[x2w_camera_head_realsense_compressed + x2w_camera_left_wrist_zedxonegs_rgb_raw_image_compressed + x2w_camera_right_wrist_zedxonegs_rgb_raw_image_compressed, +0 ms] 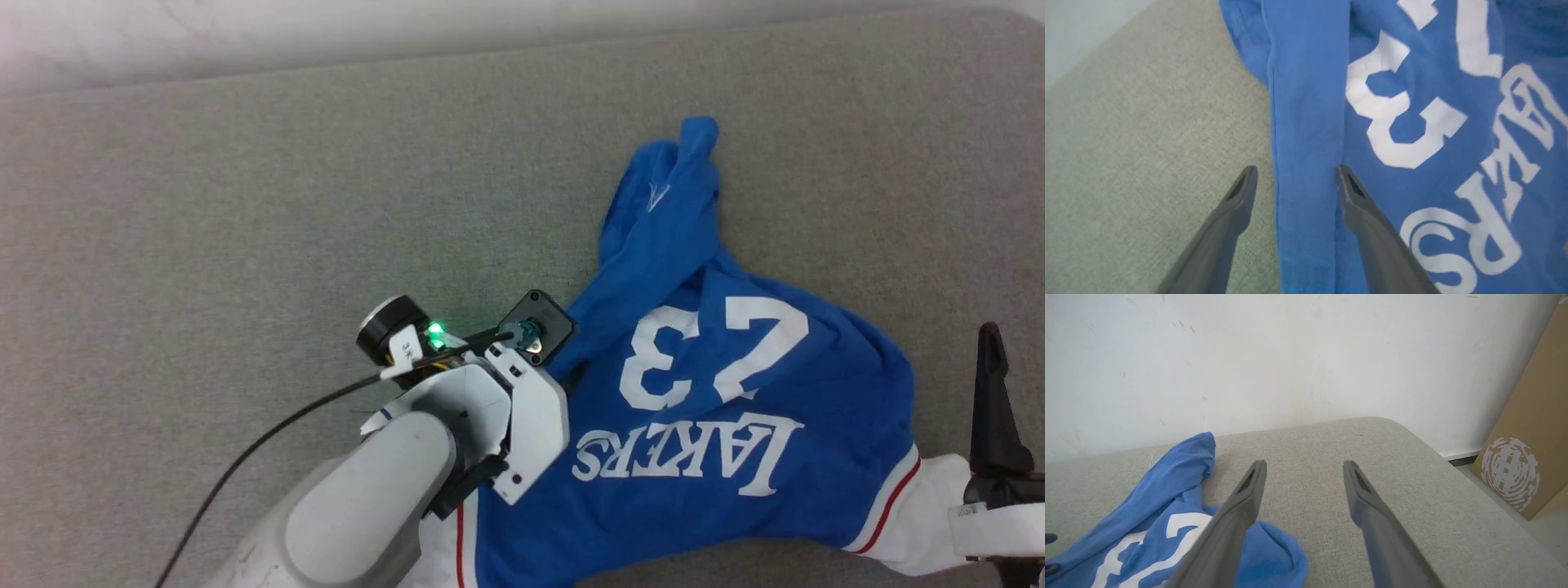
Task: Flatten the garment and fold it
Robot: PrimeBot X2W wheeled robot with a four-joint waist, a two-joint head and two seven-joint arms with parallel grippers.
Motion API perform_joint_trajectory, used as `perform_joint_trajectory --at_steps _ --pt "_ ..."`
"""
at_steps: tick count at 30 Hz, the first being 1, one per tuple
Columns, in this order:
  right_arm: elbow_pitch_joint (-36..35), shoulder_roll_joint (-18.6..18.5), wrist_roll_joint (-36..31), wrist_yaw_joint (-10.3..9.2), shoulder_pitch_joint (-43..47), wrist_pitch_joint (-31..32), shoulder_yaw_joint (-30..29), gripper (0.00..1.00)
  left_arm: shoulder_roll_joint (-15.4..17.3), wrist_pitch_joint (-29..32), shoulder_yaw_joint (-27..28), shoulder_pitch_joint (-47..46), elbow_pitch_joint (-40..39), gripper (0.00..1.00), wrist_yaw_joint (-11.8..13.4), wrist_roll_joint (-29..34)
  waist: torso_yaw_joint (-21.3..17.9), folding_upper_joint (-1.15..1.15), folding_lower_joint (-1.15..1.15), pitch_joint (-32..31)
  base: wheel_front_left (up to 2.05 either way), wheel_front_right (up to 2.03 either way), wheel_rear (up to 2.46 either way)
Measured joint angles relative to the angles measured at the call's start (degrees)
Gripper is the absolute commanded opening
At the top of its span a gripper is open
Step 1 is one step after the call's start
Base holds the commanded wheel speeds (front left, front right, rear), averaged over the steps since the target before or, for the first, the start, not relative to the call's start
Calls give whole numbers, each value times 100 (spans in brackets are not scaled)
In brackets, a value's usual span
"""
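Observation:
The garment (pixel 718 408) is a royal-blue jersey with a white "23" and lettering. It lies crumpled on the grey pad, and its hem end is bunched toward the far side. A white sleeve (pixel 918 523) with a red stripe lies at the near right. My left gripper (pixel 1296 168) is open, and its fingers straddle a folded blue strip at the garment's (pixel 1412 122) left edge. In the head view the pale left wrist (pixel 490 400) covers those fingers. My right gripper (pixel 1304 463) is open over bare pad, just right of the garment (pixel 1167 506). Its one visible finger (pixel 994 392) rises beside the white sleeve.
A grey fabric pad (pixel 286 204) carries everything, with a white wall (pixel 1290 355) behind it. The pad's rounded corner (pixel 1412 433) drops off at the right toward the floor. There a brown cardboard box (pixel 1531 428) leans. A black cable (pixel 269 437) trails from the left wrist.

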Motion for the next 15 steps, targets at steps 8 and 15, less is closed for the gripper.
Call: perform_joint_trajectory --at_steps 8,15 --pt "85 0 70 0 -30 -9 -16 100 -31 606 -151 -336 450 12 -65 -45 -274 0 -1 293 0 0 0" --pt "165 -1 108 1 -43 -12 -25 100 -274 71 490 -390 294 0 209 -506 -289 0 -2 200 0 0 0"
